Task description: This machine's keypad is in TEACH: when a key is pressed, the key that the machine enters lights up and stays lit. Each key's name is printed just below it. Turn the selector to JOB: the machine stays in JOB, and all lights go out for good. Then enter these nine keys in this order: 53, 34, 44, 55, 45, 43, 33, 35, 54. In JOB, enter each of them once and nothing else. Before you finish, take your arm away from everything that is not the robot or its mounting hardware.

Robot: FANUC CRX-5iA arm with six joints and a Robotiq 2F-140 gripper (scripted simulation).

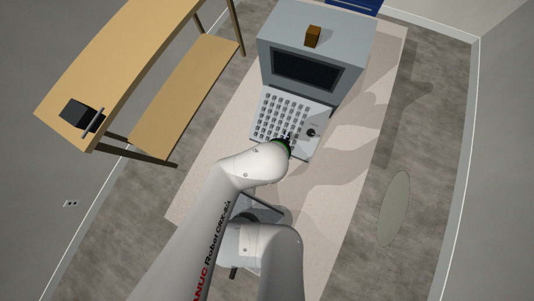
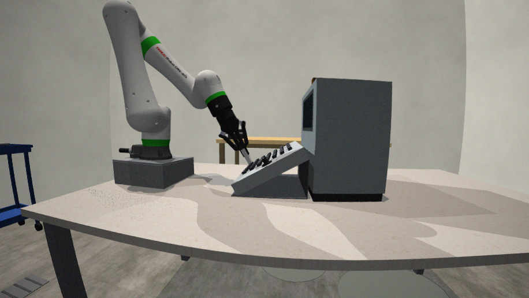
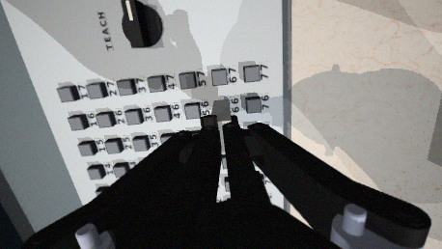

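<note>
The grey machine has a sloped keypad of small grey keys with printed numbers; no key is lit. The black selector knob sits beside the TEACH label, its white pointer mark at its upper left edge; it also shows in the overhead view. My gripper is shut and empty. Its fingertips point down at the keypad, just below keys 56 and 66. The keys under the fingers are hidden. From the side, the tips are at the keypad's lower rows.
A brown block stands on top of the machine. A wooden bench with a black box stands left of the table. A blue cart is at the far left. My base is on the table in front of the keypad.
</note>
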